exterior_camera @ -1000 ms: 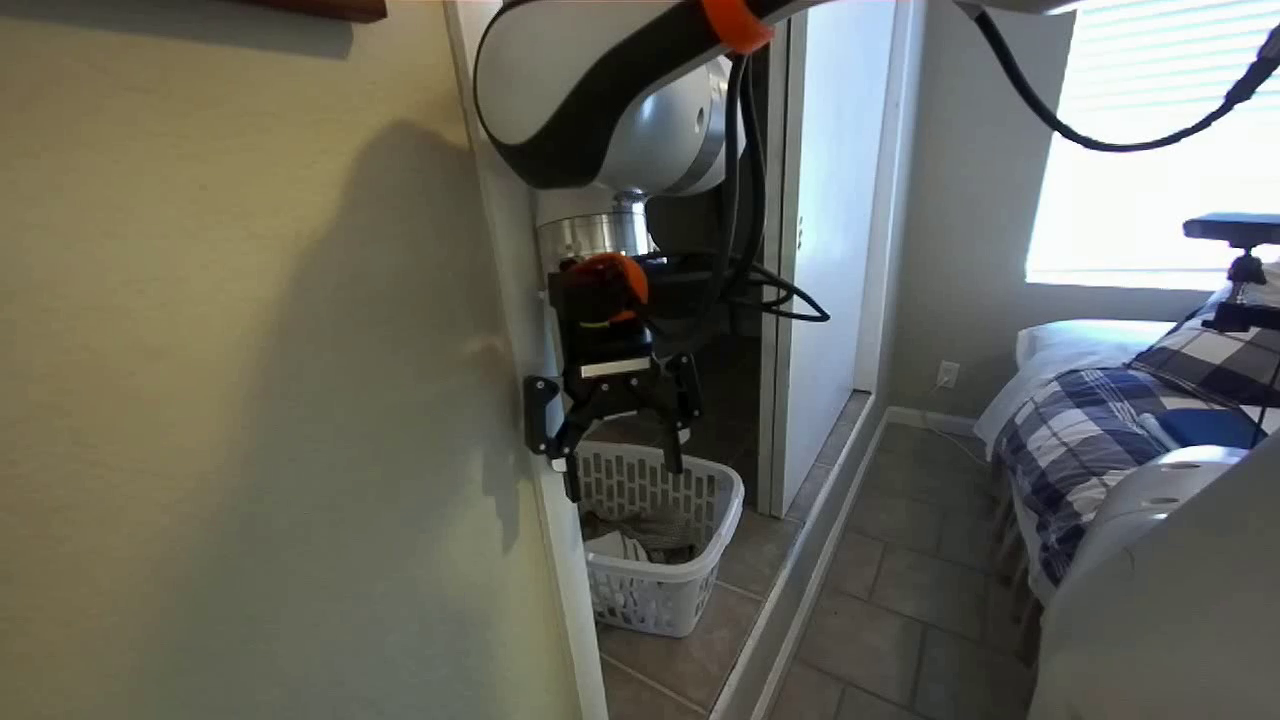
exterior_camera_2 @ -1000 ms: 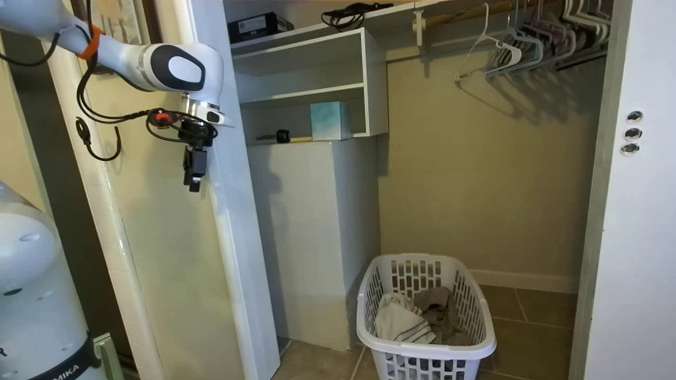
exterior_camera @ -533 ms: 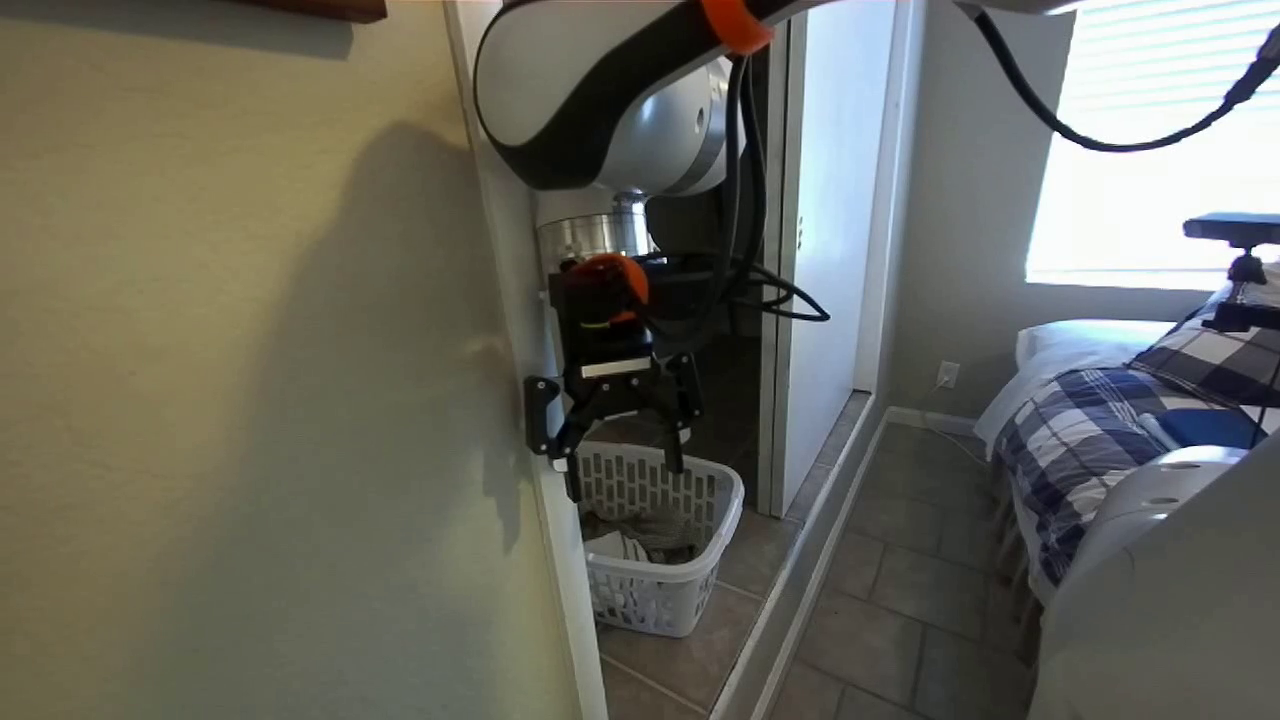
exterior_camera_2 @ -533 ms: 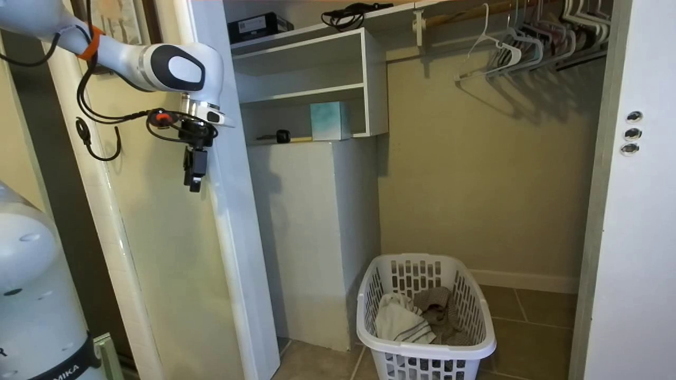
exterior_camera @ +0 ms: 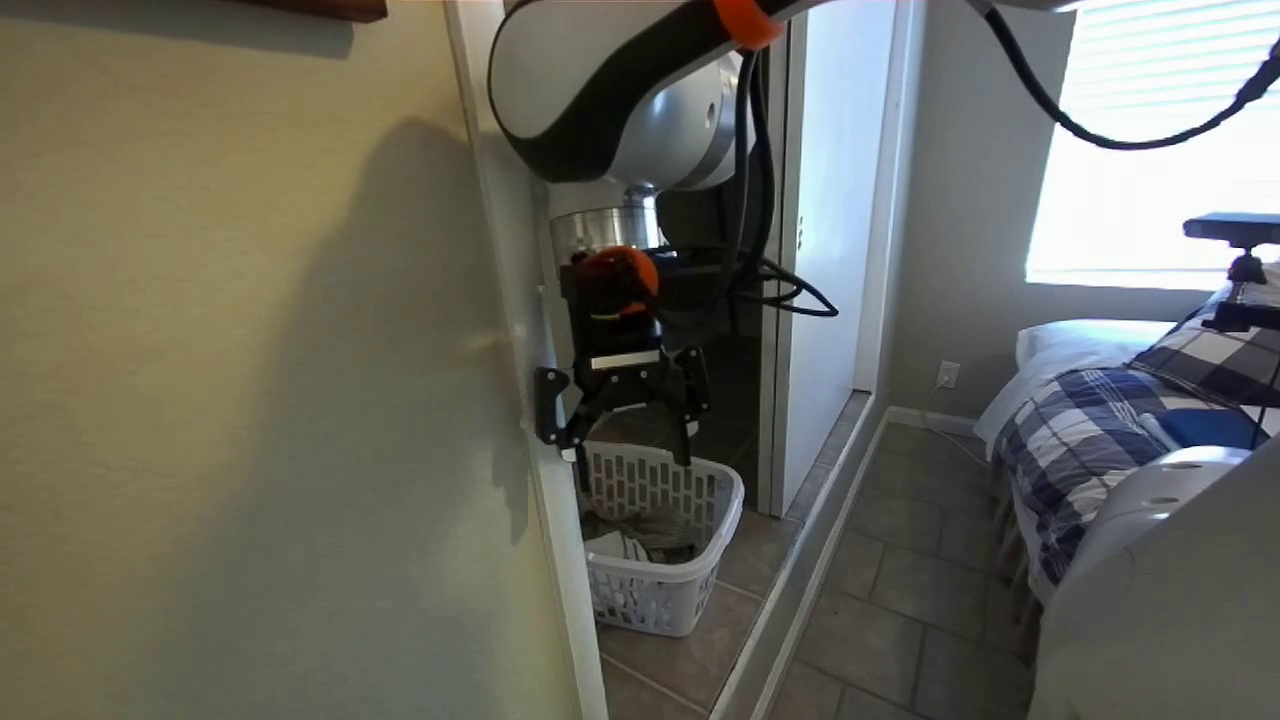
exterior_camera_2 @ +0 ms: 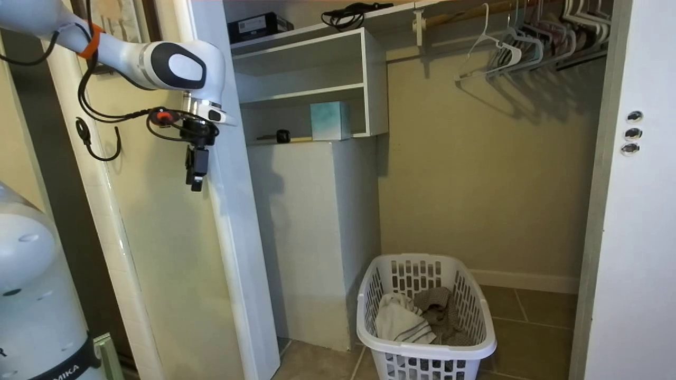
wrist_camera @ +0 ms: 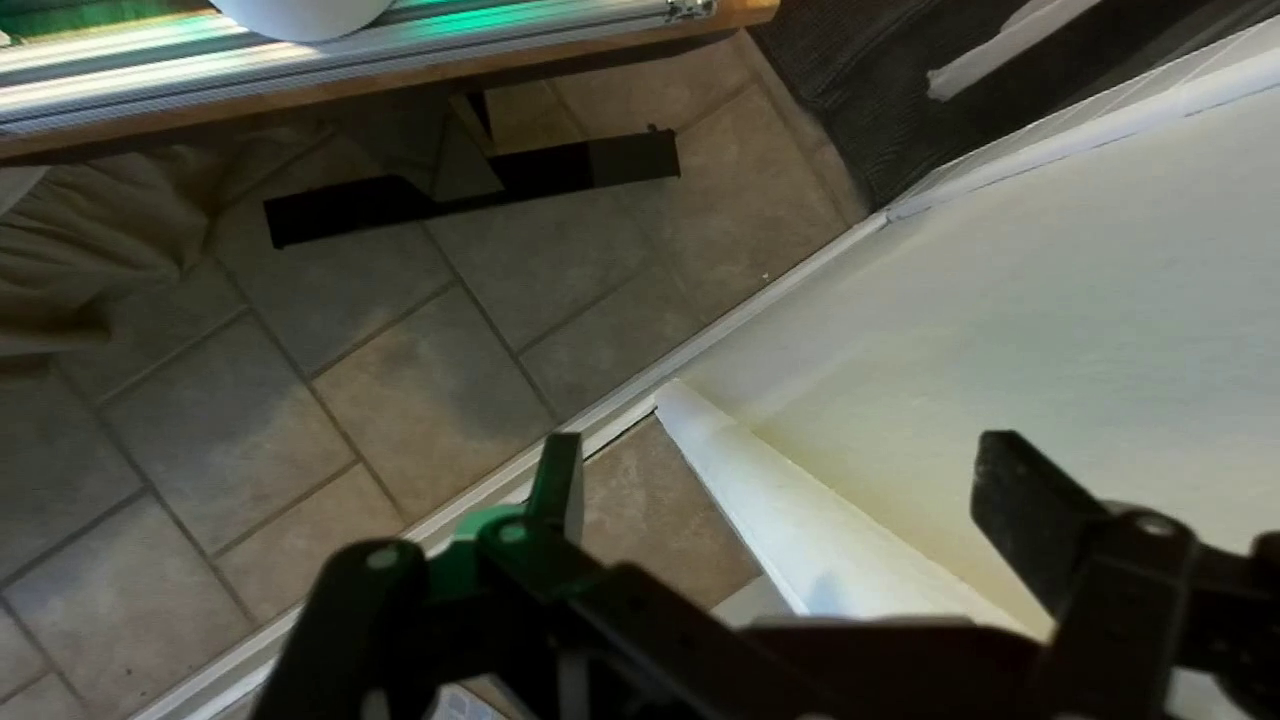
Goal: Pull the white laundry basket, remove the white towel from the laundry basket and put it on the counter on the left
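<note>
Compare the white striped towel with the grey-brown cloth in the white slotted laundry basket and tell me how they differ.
Colour: the white striped towel is pale, while the grey-brown cloth is clearly darker.
Pattern: the towel shows dark stripes; the cloth shows none.
Place: in an exterior view, the towel lies left of the cloth.
Both lie crumpled inside the white slotted laundry basket.

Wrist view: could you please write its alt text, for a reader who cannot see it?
A black two-fingered gripper, open and holding nothing, shows along the bottom, in front of a beige-grey tiled floor and, at right, a smooth cream painted wall. A silver ribbed metal rail crosses the upper left.
</note>
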